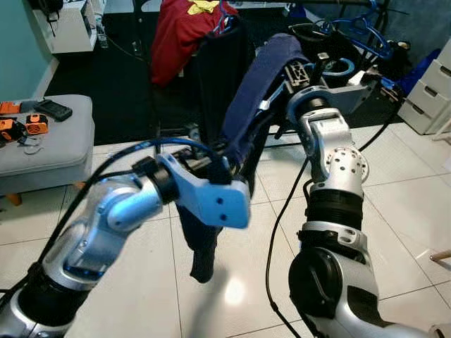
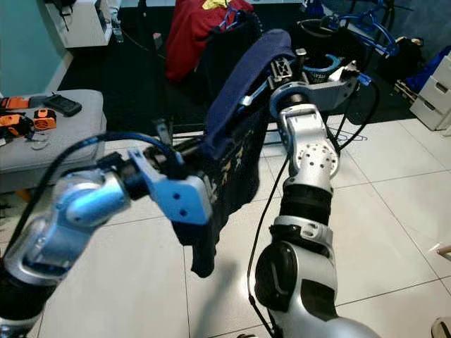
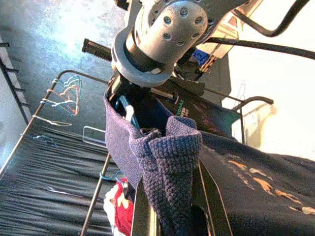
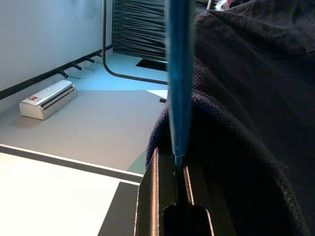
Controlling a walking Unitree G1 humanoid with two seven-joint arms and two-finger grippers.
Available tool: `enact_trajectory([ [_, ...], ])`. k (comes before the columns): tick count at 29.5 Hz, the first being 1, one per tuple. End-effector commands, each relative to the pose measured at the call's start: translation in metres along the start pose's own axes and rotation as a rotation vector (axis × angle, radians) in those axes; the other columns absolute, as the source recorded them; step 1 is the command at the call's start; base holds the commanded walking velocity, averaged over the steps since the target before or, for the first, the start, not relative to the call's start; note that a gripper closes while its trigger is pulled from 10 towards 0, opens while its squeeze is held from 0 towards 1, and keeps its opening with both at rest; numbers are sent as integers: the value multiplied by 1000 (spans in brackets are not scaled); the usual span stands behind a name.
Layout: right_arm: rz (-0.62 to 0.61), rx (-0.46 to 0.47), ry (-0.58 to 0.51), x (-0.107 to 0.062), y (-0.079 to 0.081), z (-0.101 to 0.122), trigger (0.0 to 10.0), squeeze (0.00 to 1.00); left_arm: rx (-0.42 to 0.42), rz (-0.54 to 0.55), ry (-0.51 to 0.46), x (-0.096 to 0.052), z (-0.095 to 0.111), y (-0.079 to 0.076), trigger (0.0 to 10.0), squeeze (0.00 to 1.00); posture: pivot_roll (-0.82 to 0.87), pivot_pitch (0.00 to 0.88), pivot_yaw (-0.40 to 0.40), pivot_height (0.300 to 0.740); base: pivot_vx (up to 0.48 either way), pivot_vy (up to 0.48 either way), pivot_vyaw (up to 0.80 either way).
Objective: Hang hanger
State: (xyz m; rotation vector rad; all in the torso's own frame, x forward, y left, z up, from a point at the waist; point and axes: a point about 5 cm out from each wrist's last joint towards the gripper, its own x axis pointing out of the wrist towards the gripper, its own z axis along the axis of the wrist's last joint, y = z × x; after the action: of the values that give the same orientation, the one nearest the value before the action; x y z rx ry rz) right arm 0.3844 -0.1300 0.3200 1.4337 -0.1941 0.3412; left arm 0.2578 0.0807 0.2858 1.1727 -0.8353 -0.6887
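Navy shirt (image 2: 232, 120) sits pinched in my left gripper (image 3: 167, 206); my right gripper (image 4: 174, 196) clamps the blue hanger (image 4: 178, 73) inside it. Its print is unreadable.

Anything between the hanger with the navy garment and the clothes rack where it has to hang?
Nothing solid that I can see. Both grippers hold the navy garment on its blue hanger close before the rack. A red garment and blue hangers already hang there.
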Motion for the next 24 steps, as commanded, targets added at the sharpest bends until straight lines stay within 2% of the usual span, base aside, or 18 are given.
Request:
enact_trajectory([
  [1,11,-9,-10,-1,3,0,10000,0,11,6,-33,2,8,-1,10000,0,-61,122,-15,740,0,0,0],
  [3,4,-17,-7,-2,2,-2,10000,0,-5,6,-51,7,13,-4,10000,0,-59,121,-14,740,0,0,0],
  [5,-7,-72,27,-4,0,-14,10000,0,-28,17,-78,19,21,-7,10000,0,-64,120,-10,740,0,0,0],
  [8,-18,-118,50,-5,-2,-21,10000,0,-30,19,-82,23,23,-8,10000,0,-66,120,-11,740,0,0,0],
  [9,-31,-186,79,-6,-4,-28,10000,0,-28,18,-75,25,22,-8,10000,0,-66,121,-12,740,0,0,0],
  [10,-31,-186,79,-6,-4,-28,10000,0,-28,18,-75,25,22,-8,10000,0,-66,121,-12,740,0,0,0],
  [11,-70,-274,126,-8,-11,-37,10000,0,-28,18,-64,26,22,-9,10000,0,-67,122,-11,740,0,0,0],
  [12,-70,-274,126,-8,-11,-37,10000,0,-28,18,-64,26,22,-9,10000,0,-67,122,-11,740,0,0,0],
  [13,-100,-357,165,-10,-17,-44,10000,0,-29,17,-53,26,21,-9,10000,0,-67,122,-11,740,0,0,0],
  [15,-135,-434,211,-12,-24,-54,10000,0,-33,15,-26,27,18,-10,10000,0,-66,122,-12,740,0,0,0],
  [21,-130,-444,251,-16,-25,-66,10000,0,-52,19,71,27,9,-13,10000,0,-62,124,-18,740,0,0,0],
  [23,-113,-447,262,-17,-22,-69,10000,0,-86,23,165,26,-2,-15,10000,0,-63,124,-19,740,0,0,0],
  [24,-113,-447,262,-17,-22,-69,10000,0,-86,23,165,26,-2,-15,10000,0,-63,124,-19,740,0,0,0],
])
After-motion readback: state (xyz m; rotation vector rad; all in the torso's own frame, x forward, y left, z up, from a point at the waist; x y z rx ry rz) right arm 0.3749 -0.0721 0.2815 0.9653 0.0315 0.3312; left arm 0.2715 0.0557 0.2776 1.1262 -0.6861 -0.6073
